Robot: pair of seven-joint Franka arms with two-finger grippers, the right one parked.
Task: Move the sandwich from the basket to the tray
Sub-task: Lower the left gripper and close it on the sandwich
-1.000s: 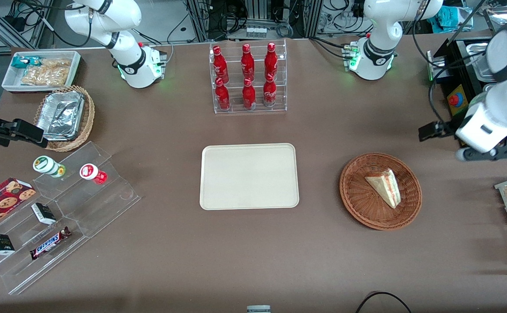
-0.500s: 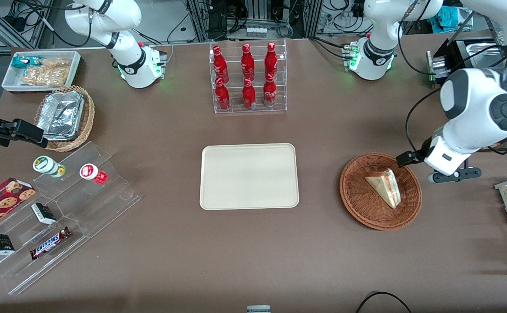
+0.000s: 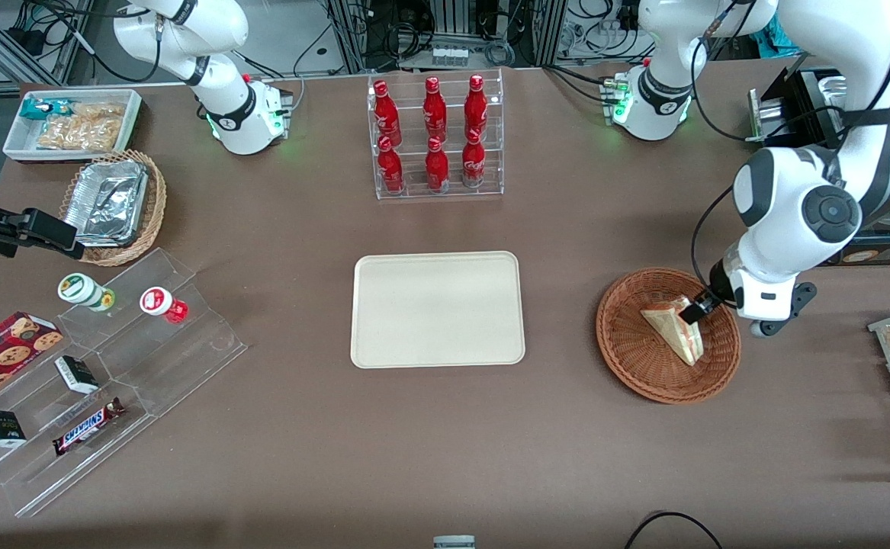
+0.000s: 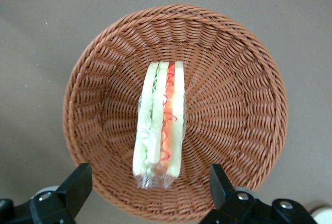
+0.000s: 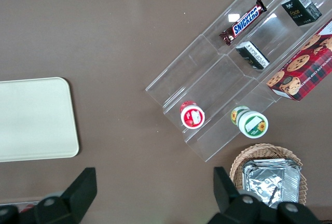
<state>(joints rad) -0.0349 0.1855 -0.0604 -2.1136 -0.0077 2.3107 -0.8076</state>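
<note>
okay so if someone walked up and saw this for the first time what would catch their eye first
Probably the working arm's hand, open and poised above the sandwich lying in the round wicker basket toward that arm's end of the table. Next, the bare cream tray mid-table, and the red bottles racked farther from the front camera.

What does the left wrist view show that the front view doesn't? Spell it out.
Only the left wrist view: the gripper open above the sandwich, filling stripes facing the camera. Only the front view: the tray toward the parked arm's end from the basket, and the rack of red bottles. Both: the sandwich lying in the basket.
</note>
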